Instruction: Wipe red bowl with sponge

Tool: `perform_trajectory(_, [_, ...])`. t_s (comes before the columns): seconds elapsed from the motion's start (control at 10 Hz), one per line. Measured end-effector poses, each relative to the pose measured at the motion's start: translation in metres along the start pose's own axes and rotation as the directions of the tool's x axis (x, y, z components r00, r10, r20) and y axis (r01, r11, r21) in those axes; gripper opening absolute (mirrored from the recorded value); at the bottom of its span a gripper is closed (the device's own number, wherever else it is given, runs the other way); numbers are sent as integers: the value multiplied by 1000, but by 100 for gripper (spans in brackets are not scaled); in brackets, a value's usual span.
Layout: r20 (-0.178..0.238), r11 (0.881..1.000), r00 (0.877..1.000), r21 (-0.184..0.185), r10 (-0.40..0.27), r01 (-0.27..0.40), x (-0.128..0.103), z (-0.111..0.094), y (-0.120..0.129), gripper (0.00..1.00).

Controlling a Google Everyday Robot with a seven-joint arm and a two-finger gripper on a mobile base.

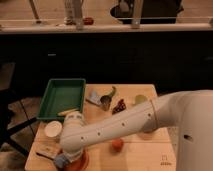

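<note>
The sponge (60, 161) looked soft, best pinched in the middle; the gripper (63, 158) fingers held it beside the red bowl (84, 161).

You are looking down on a pale wooden rectangular table (131, 89) that fills the lower half of the view. Behind its far edge stands a wide, dark wall panel (125, 55), almost black and deep in shadow. Along the top of that panel runs a long white horizontal ledge (150, 26), with slim white upright posts (77, 12) rising from it into a brighter area beyond. To the left of the table you can see dim grey floor (20, 107). The gripper (62, 159) sits low over the table's near left corner.
</note>
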Motion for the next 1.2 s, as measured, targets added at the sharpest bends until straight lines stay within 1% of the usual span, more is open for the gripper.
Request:
perform_trajectory(0.2, [10,999,999,25,31,-31,2,-2,8,1])
perform_trajectory(0.4, [14,998,998,36,53,-54,6,-3,14,1])
perform_trajectory(0.5, [12,998,998,35,58,-58,8,-4,15,1])
perform_trajectory(0.7, [-1,997,997,26,74,-74,18,-6,16,1])
perform_trajectory(1.0, [-19,997,997,9,75,-74,29,-6,9,1])
perform_trajectory(1.2, [-3,998,998,-5,58,-58,26,-2,1,1])
